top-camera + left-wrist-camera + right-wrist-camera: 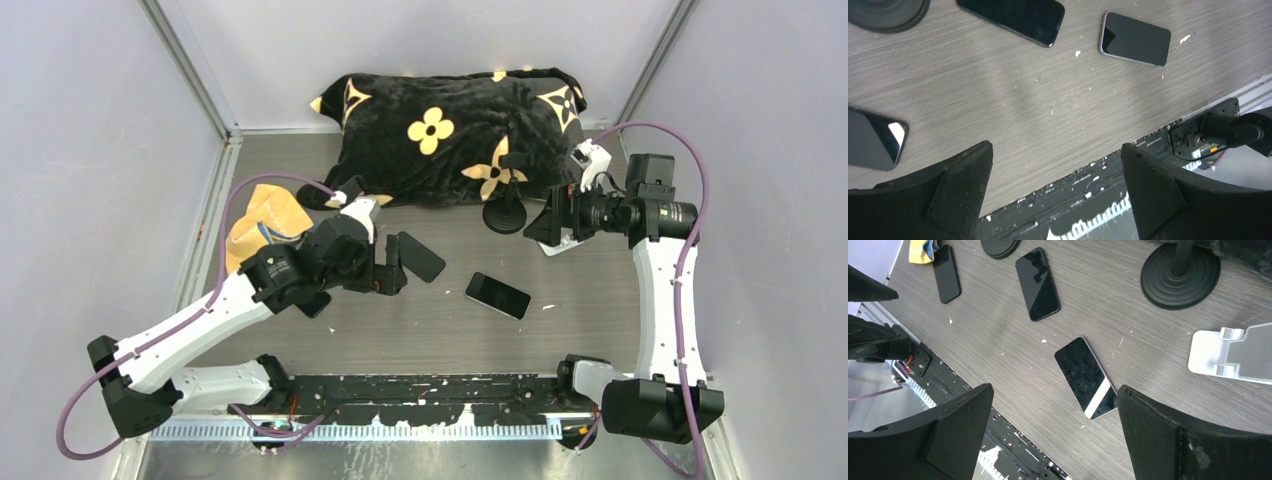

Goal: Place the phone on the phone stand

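Observation:
Three dark phones lie flat on the grey table. One phone (497, 295) is at the centre; it also shows in the right wrist view (1085, 377) and the left wrist view (1135, 39). A second phone (422, 256) lies beside my left gripper (388, 272), which is open and empty above the table (1055, 146). A third phone (945, 272) lies near the yellow cloth. A black phone stand (505, 213) with a round base (1180, 272) stands before the pillow. My right gripper (545, 225) hovers open and empty (1055, 388) near a white stand (1233, 357).
A black pillow (450, 135) with yellow flowers fills the back. A yellow cloth (262, 220) lies at the left. A second round black base (1000, 246) sits near the pillow's left end. Grey walls enclose the table; a black rail (420, 390) runs along the near edge.

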Tool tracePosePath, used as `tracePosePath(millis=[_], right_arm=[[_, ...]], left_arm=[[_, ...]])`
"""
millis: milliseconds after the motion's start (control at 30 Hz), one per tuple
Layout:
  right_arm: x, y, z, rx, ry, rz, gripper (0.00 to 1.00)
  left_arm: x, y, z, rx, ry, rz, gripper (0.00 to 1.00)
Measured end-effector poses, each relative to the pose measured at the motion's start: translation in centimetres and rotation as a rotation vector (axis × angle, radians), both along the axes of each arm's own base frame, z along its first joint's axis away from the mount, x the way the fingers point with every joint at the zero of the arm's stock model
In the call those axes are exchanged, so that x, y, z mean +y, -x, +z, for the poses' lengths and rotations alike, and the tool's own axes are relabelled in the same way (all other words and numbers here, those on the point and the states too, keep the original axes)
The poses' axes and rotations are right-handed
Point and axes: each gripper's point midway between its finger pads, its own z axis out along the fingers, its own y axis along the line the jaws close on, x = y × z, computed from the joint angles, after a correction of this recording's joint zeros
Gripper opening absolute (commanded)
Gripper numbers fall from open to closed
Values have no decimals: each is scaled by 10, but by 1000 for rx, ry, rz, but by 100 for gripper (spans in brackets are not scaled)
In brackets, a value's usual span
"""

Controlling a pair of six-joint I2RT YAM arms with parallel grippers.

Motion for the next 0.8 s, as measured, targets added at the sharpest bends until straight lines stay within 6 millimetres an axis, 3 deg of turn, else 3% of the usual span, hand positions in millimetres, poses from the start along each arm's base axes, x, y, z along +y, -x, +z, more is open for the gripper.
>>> tracePosePath(millis=[267, 433, 533, 633, 700, 800], right_arm=[[-10, -1, -23, 46, 9, -40, 100], [-11, -4, -36, 89, 1, -42, 100], [-12, -10, -42, 110, -7, -46, 100], [-12, -18, -47, 130, -18, -52, 100], [-13, -21, -52, 137, -25, -58, 100], [-12, -21, -61, 159, -35, -67, 100]], left_arm=[[6, -12, -33, -42, -50, 35, 100], [7, -34, -34, -75, 36, 137, 100], [39, -64, -46, -38, 141, 301, 99], [92, -95, -53, 7, 268, 515, 98], [114, -104, -52, 19, 326, 594, 98], [132, -113, -43, 18, 397, 625, 94]])
